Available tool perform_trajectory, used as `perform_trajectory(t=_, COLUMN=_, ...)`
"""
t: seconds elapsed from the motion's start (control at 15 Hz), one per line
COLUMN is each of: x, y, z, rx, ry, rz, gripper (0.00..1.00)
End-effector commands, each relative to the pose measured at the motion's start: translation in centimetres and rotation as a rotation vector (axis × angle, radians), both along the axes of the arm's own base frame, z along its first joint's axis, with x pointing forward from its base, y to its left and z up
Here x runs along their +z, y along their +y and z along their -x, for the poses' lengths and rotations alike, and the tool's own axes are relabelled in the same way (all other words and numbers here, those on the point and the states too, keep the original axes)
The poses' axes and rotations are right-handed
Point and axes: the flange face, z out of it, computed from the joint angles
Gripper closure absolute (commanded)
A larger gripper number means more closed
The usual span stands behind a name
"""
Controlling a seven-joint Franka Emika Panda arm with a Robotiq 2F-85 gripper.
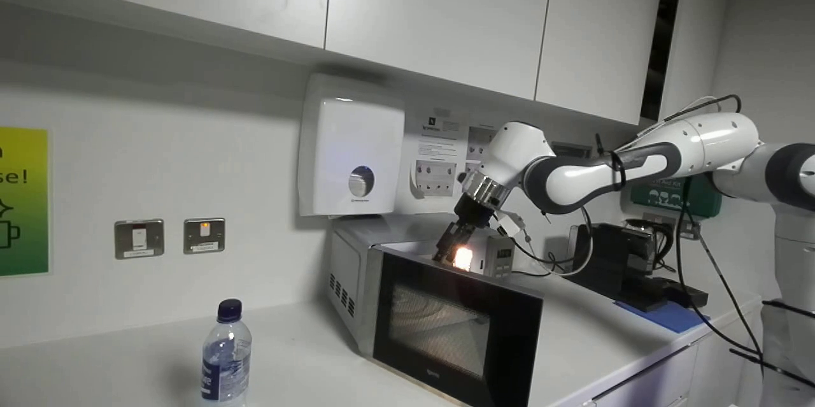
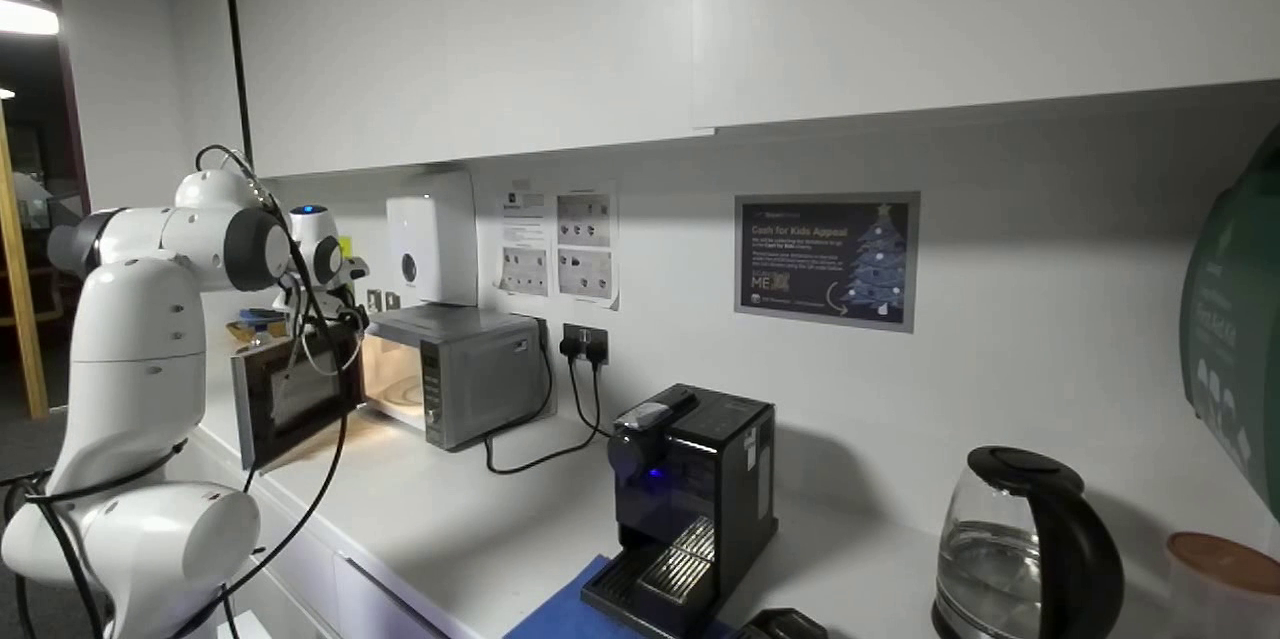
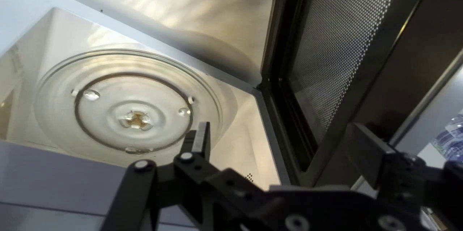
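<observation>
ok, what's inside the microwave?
In the wrist view, a glass turntable with a ring showing through. The top frame and gripper cover part of the cavity; what's there can't be seen.

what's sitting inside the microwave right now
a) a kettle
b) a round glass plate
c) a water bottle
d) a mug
b, since the wrist view looks past the open door into the microwave and shows a clear round glass plate on its floor.
</observation>
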Motion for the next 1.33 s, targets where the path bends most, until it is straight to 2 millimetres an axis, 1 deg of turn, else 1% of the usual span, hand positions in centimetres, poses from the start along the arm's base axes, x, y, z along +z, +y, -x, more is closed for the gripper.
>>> perform_trajectory(t=0.0, x=1.0, y=0.9, z=-1.0, rx=0.062, ry=0.005, rz=-0.049, gripper=0.0)
perform_trajectory(t=0.4, x=1.2, y=1.6, z=-1.8, rx=0.09, ry=0.02, rz=-0.087, gripper=0.0)
perform_trajectory(t=0.87, x=0.2, y=3.4, z=-2.8, rx=0.139, ry=0.07, rz=-0.14, gripper=0.0)
perform_trajectory(t=1.07, x=-0.1, y=3.8, z=-3.1, rx=0.16, ry=0.079, rz=-0.142, gripper=0.0)
perform_trajectory(t=1.2, x=0.3, y=3.6, z=-3.3, rx=0.184, ry=0.079, rz=-0.121, gripper=0.0)
perform_trajectory(t=1.27, x=0.8, y=3.3, z=-3.3, rx=0.195, ry=0.085, rz=-0.104, gripper=0.0)
